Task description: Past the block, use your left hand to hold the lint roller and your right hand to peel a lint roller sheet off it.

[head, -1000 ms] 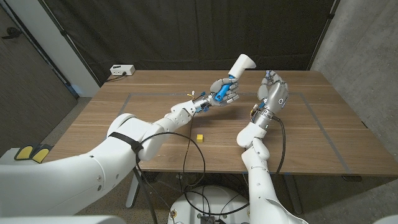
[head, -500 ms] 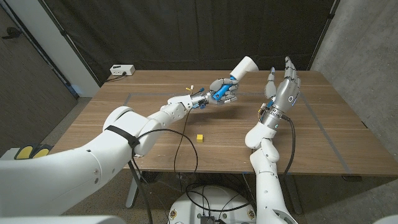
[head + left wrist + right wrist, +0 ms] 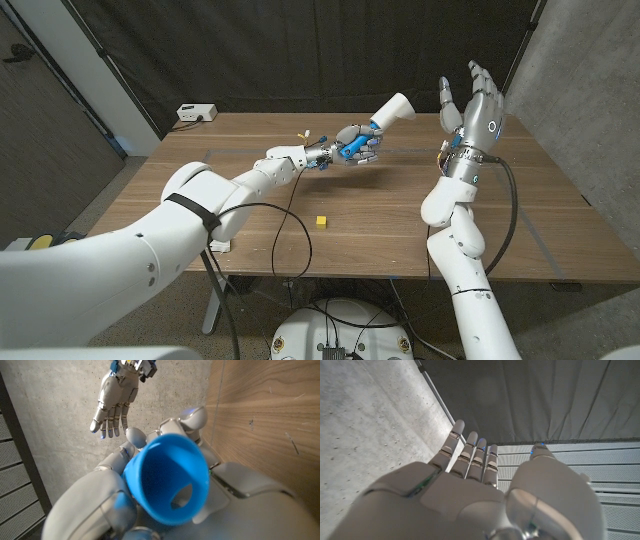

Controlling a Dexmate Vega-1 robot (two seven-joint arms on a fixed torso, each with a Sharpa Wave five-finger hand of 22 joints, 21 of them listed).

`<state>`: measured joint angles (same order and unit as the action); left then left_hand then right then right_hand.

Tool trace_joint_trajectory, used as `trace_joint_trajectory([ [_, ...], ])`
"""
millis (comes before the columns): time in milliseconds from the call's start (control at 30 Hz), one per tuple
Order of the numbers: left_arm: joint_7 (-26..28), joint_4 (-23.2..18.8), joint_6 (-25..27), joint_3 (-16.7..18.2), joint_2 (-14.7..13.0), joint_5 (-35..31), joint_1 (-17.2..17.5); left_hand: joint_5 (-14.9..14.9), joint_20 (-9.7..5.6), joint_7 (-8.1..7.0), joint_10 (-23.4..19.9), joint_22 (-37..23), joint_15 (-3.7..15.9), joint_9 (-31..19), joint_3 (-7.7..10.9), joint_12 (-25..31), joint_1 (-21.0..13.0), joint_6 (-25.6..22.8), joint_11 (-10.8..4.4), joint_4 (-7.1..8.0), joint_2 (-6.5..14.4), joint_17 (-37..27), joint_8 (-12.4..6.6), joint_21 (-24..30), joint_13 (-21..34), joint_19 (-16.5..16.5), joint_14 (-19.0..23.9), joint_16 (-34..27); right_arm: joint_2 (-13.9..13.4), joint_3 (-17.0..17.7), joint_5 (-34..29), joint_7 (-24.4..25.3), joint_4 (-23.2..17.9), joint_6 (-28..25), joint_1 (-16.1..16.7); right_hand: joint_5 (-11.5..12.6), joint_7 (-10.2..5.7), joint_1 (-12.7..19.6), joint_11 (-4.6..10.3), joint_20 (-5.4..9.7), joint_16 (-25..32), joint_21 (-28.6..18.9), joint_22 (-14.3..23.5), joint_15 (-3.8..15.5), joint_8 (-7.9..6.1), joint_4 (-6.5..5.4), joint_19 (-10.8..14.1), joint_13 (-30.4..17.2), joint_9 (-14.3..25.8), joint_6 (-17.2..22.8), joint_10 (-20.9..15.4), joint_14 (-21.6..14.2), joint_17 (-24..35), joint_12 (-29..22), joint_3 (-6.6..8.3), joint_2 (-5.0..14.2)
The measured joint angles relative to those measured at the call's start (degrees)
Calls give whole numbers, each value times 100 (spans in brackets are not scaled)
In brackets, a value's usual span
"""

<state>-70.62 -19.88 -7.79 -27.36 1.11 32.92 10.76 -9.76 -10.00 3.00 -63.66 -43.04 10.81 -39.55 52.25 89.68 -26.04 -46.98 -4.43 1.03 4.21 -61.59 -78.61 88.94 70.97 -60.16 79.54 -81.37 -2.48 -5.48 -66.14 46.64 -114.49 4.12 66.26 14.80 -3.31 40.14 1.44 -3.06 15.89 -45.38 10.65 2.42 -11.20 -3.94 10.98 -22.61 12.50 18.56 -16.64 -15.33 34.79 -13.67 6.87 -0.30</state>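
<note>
Head view, left hand: the left hand (image 3: 357, 145) is raised above the far half of the wooden table (image 3: 560, 200), its fingers wrapped around the blue handle of the lint roller (image 3: 385, 113).
Head view, lint roller: its white roll sticks out of the fist, tilted up and away toward the robot's right, in the air past the block.
Head view, right hand: the right hand (image 3: 478, 110) is lifted high over the table's right side, palm upright, fingers spread and pointing up, holding nothing (well apart from the roller).
Head view, block: a small yellow block (image 3: 321, 221) lies on the table nearer the robot, between the two arms and well apart from both hands.
Head view, far corner: a small white box (image 3: 197, 113) sits at the table's far left corner, in front of a dark curtain (image 3: 300, 50).
Left wrist view, handle: the open blue end of the lint roller handle (image 3: 167, 477) faces the camera, with the left hand's grey fingers (image 3: 92, 505) closed round it.
Left wrist view, other hand: the right hand (image 3: 114, 400) shows against a grey concrete wall (image 3: 55, 420), fingers straight and apart, empty.
Right wrist view, right hand: the palm of the right hand (image 3: 470, 495) with fingers (image 3: 472, 452) extended side by side, thumb set apart, nothing held; curtain and concrete wall lie behind.
</note>
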Motion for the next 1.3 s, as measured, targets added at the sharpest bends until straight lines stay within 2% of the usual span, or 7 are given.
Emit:
trace_joint_trajectory([
  [33,0,0,-1,0,0,-8,0,0,0,0,0,2,0,1,0,0,0,0,0,0,0,2,0,0,0,0,0,0,-209,-78,0,0,-190,0,-29,24,-8,19,2,6,-23,30,0,-10,0,33,-37,3,0,-50,45,39,-20,20,-34,-73],
  [67,0,-3,-5,-133,-46,-11,-95,0,0,0,0,9,0,6,0,0,0,0,0,0,0,4,0,0,0,0,0,0,-365,-133,1026,-1440,-325,-1481,-54,48,-24,35,11,11,-23,30,0,-20,0,48,-72,3,0,-71,73,49,-28,22,-50,-131],
  [300,-33,-6,-136,-169,-51,-7,-117,0,4,-1,11,-37,0,23,-17,0,0,-1,-11,17,0,-22,-22,0,-2,35,0,23,-1538,-655,1604,-2925,-1085,-2977,-337,213,-110,237,105,61,-23,96,0,-29,-29,176,-121,-7,-26,16,-22,58,-80,24,-173,-385],
  [500,-178,-7,-354,-137,-4,63,-117,0,4,-1,21,-37,0,49,-40,-1,0,-1,-21,40,0,-4,-44,0,-4,35,0,46,-2313,-1141,1836,-4100,-1449,-4231,-606,363,-131,554,136,95,-23,132,1,-29,-68,350,-150,-14,-26,36,-52,58,-82,24,-123,-316],
  [867,-420,-8,-657,-13,58,203,-74,0,20,-1,20,-64,1,30,-40,-3,0,-1,-21,40,0,-34,-87,0,-1,81,-2,61,-3257,-1452,2710,-4889,-1919,-5746,-816,493,-26,978,68,-85,-27,130,-1,-11,-52,371,64,3,-26,-27,30,90,-103,111,217,517],
  [1133,-476,-8,-701,36,71,246,-40,0,20,0,21,-37,1,75,-63,-3,0,0,-21,64,0,-36,-109,0,-1,81,-2,84,-3746,-1133,3762,-4955,-2211,-5984,-704,357,-286,1515,454,-92,-85,240,-28,-18,-18,765,-112,83,-53,-365,364,292,-121,224,543,942],
  [1300,-465,-8,-703,55,85,256,-33,0,20,0,20,-18,2,81,-63,-1,0,0,-21,64,0,-37,-109,0,-1,81,-2,91,-3890,-1150,4055,-4674,-2286,-6058,-673,179,-250,1664,286,-5,74,240,-27,-16,-98,892,-52,131,-70,-137,176,121,-66,146,641,1036],
])
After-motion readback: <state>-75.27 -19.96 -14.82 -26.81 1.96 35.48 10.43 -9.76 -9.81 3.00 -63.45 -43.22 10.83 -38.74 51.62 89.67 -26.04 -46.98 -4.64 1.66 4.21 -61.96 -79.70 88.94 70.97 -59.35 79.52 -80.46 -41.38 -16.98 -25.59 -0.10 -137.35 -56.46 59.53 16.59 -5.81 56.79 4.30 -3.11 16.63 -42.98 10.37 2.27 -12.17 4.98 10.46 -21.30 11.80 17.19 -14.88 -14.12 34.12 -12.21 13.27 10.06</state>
